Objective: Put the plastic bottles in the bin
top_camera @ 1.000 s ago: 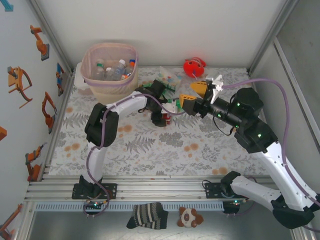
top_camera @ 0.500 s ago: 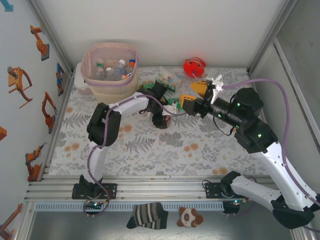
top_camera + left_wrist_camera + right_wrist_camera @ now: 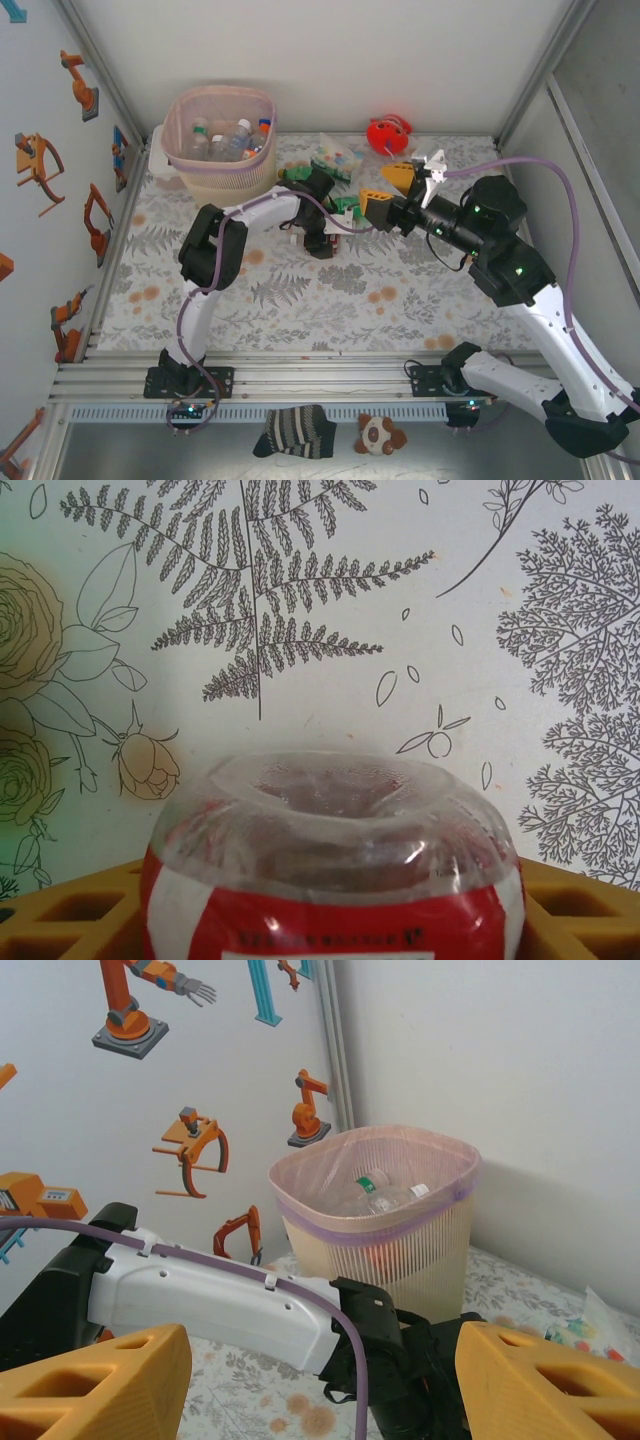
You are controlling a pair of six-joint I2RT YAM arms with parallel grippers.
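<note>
A clear plastic bottle [image 3: 330,880] with a red and white label sits between my left gripper's yellow fingers [image 3: 70,920], its dimpled base pointing away from the camera over the fern-print table. Both fingers are closing on its sides. From above, the left gripper [image 3: 320,235] points down at mid-table, hiding the bottle. The pale pink bin [image 3: 228,182] stands at the far left corner with several bottles [image 3: 230,140] inside; it also shows in the right wrist view as the bin [image 3: 400,1260]. My right gripper [image 3: 388,188] hovers open and empty just right of the left wrist.
A clear packet [image 3: 335,155] of green and white items lies behind the left gripper. A red round toy [image 3: 388,133] sits by the back wall. A small white box [image 3: 158,160] is tucked left of the bin. Walls close the table on three sides.
The left arm's elbow has shifted slightly right and its jaws have narrowed onto the red-labelled bottle. The right arm has stayed still.
</note>
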